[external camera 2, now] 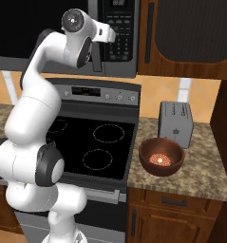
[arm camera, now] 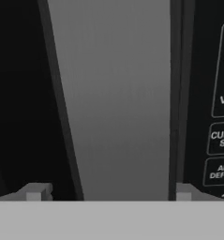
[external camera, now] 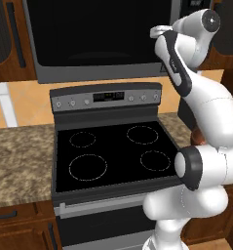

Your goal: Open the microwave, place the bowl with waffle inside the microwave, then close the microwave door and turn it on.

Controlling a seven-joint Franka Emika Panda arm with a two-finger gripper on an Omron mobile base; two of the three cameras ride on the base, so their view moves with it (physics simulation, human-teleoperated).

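Note:
The microwave (external camera: 98, 34) hangs above the stove with its dark glass door (external camera 2: 20, 33) shut. My gripper (arm camera: 109, 192) is raised to the door's right edge, next to the keypad (external camera 2: 119, 33). In the hand view its two fingertips stand wide apart on either side of the door's grey vertical handle (arm camera: 118, 103), not touching it, so it is open. The reddish-brown bowl (external camera 2: 161, 156) sits on the counter right of the stove, with the small tan waffle (external camera 2: 158, 158) inside it.
A grey toaster (external camera 2: 175, 122) stands just behind the bowl. The black stove top (external camera: 113, 151) lies below the microwave, with granite counter (external camera: 20, 166) on both sides. Wooden cabinets (external camera 2: 186, 33) flank the microwave.

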